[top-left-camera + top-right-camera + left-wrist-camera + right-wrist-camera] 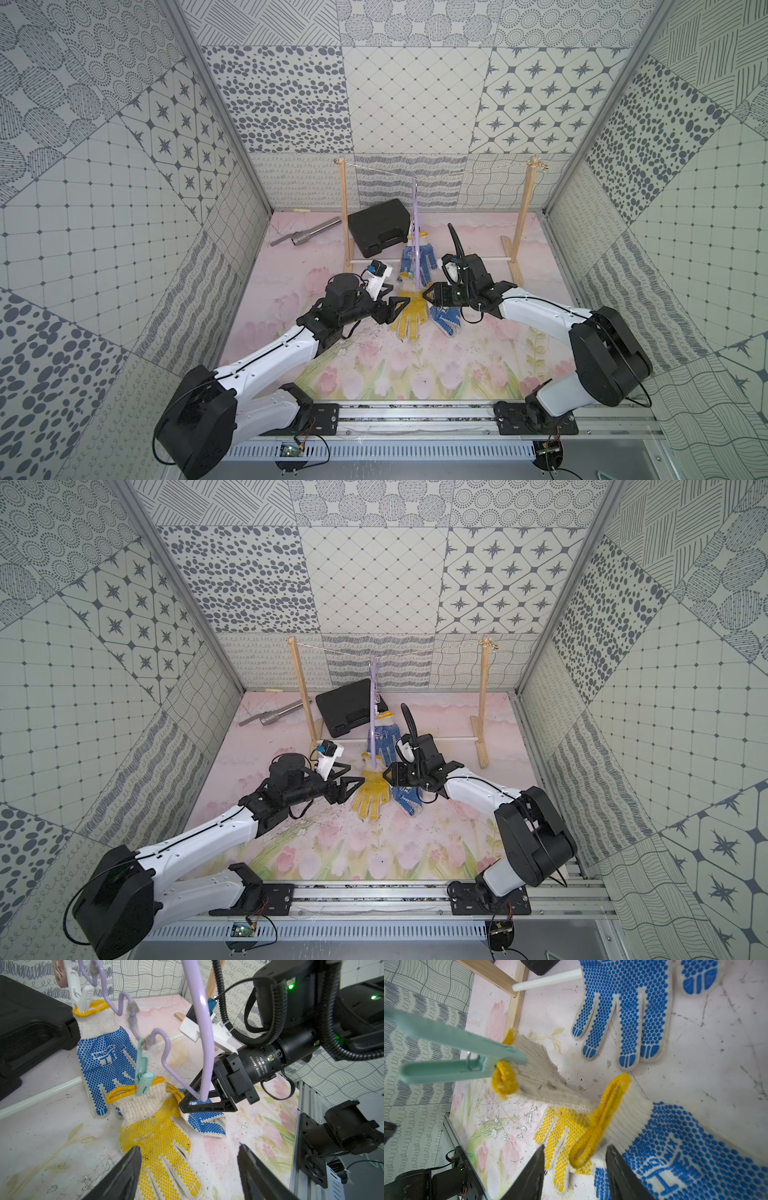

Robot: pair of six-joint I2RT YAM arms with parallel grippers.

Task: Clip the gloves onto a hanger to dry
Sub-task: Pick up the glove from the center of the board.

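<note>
The lilac hanger [204, 1043] hangs from the string, edge-on in both top views [415, 232]. A white peg pins one blue-dotted glove [104, 1059] by its cuff. A mint peg [142, 1076] pins the yellow-dotted glove [158, 1126], whose fingers lie on the floor. My left gripper [189, 1155] is open above those fingers, holding nothing. A second blue-dotted glove [675, 1147] lies on the floor. Its yellow cuff edge [600, 1122] stands between the parted jaws of my right gripper [575, 1153], which hovers beside the hanger's lower end [426, 295].
A two-post wooden frame [345, 216] carries the string, with a white rod [490, 259] at its base. A black case [378, 226] and a grey metal tool [307, 235] lie at the back left. The arms' rail [415, 415] runs along the front.
</note>
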